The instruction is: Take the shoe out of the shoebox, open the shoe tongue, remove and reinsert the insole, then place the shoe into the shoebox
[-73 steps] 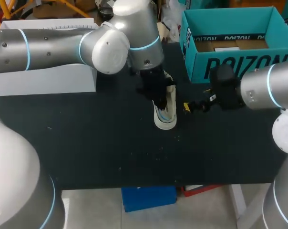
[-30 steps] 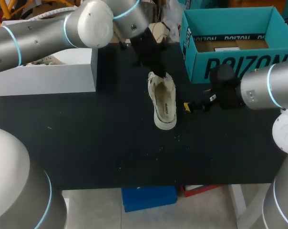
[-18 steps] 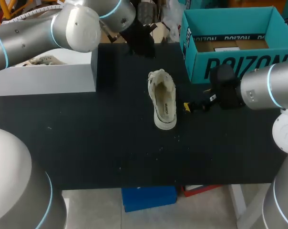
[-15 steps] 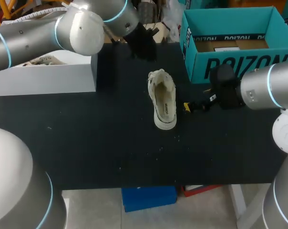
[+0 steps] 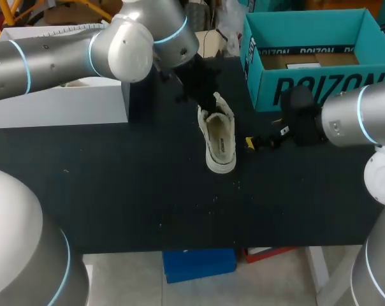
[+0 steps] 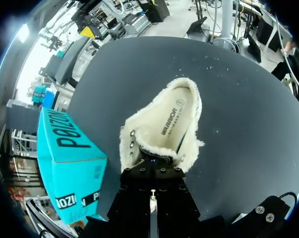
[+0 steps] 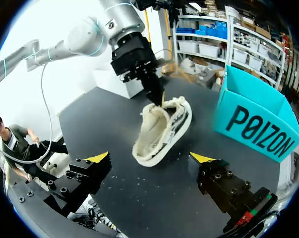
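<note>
A cream shoe (image 5: pixel 219 135) with fleecy lining lies on the black table (image 5: pixel 116 191), its opening up and its heel toward the front edge. My left gripper (image 5: pixel 210 97) is shut, with its tips down at the shoe's far end. In the left wrist view the shoe (image 6: pixel 164 124) starts right at the shut fingers (image 6: pixel 152 171), and the insole shows inside. Whether the tips pinch the rim is hidden. My right gripper (image 5: pixel 251 143) stands open just right of the shoe. The shoe (image 7: pixel 162 126) lies ahead of the right gripper (image 7: pixel 149 157), and the left gripper (image 7: pixel 159 99) touches its top edge.
The open teal shoebox (image 5: pixel 313 57) stands at the back right, close behind my right arm; it also shows in the wrist views (image 6: pixel 65 158) (image 7: pixel 258 119). A white box (image 5: pixel 58 105) sits at the back left under my left arm.
My left gripper lifted off the shoe's far end, swung away toward the table's back, then came back down to that same end. The shoe and the right arm stayed put.
</note>
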{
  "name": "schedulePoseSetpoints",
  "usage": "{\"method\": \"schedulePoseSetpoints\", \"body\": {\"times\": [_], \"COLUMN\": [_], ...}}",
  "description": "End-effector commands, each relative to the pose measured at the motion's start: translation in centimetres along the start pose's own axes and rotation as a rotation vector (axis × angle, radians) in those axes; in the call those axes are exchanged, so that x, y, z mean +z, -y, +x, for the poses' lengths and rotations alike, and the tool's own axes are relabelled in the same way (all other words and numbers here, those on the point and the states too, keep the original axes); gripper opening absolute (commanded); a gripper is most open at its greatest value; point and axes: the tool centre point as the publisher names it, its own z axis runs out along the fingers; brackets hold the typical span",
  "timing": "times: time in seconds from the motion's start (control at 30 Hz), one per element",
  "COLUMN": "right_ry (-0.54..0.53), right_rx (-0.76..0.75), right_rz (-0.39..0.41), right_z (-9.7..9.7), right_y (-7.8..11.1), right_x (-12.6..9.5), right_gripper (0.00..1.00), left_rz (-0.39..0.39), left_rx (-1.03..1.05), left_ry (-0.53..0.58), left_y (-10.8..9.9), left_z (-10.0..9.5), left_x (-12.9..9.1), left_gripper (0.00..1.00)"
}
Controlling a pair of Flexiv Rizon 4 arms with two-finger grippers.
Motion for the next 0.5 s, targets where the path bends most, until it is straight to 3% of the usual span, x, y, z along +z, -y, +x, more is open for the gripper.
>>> {"method": "schedulePoseSetpoints", "body": {"times": [0.03,0.3,0.5], "right_ry": [0.002,0.002,0.002], "right_rx": [0.000,0.000,0.000], "right_rz": [0.002,0.002,0.002], "right_z": [0.1,0.1,0.1], "right_y": [-0.1,-0.1,-0.1], "right_x": [0.1,0.1,0.1], "right_gripper": [1.00,1.00,1.00], "left_rz": [0.031,0.048,0.010], "left_rx": [0.004,0.007,0.052], "left_ry": [0.008,-0.010,-0.018], "left_y": [1.1,1.9,2.4], "left_z": [0.7,0.9,1.1], "left_x": [2.2,3.3,-1.2], "left_gripper": [0.00,0.00,0.00]}}
